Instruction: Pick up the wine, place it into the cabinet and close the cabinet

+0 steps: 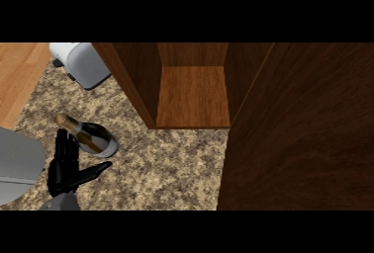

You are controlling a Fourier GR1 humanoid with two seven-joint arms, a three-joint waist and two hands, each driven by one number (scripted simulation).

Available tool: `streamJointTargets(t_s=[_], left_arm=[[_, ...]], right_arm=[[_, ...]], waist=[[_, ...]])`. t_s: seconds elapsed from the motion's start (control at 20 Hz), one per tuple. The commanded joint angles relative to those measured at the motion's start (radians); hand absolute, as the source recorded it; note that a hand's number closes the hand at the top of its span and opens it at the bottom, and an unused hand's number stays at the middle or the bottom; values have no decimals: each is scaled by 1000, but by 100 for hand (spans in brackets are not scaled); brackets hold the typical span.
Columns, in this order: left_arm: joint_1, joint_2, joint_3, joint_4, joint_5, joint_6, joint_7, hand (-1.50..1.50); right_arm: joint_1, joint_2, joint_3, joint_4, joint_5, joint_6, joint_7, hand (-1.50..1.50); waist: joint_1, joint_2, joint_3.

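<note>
The wine bottle [89, 136] stands on the speckled surface [168, 163], left of the open cabinet [191, 94]. Just below the bottle, the left robot hand [66, 170] rests open-fingered, holding nothing.

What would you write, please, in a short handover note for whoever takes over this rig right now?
Left hand: open, fingers straight, on the counter beside the wine bottle; it holds nothing.
Right hand: not in view.
Wine bottle: standing upright on the speckled counter, outside the cabinet.
Cabinet: open, its wooden shelf bare; the door is swung out at the right.
Done: nothing yet; the bottle is not grasped.
Left: grasp the bottle, set it in the cabinet, close the door.
</note>
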Motion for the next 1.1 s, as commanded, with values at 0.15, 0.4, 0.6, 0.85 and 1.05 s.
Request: streamJointTargets(t_s=[0.15,0.4,0.6,0.85,1.05], left_arm=[[-104,29,29,250,23,-121,-115,-150],[-166,33,56,338,49,-161,-145,-150],[-214,32,51,434,18,-166,-236,-150],[-196,55,42,419,21,-207,-247,-150],[-274,41,54,446,20,-137,-255,-150]], right_arm=[[22,19,17,-16,-27,6,-31,-150],[-4,-1,-3,-93,-66,-11,76,-150],[25,10,10,-83,-65,1,52,-150],[10,-6,3,-107,-63,3,86,-150],[64,13,34,-97,-46,18,28,-150]], waist=[[-1,1,0],[-4,1,-1],[-15,5,-2],[-6,1,0],[-16,4,-1]])
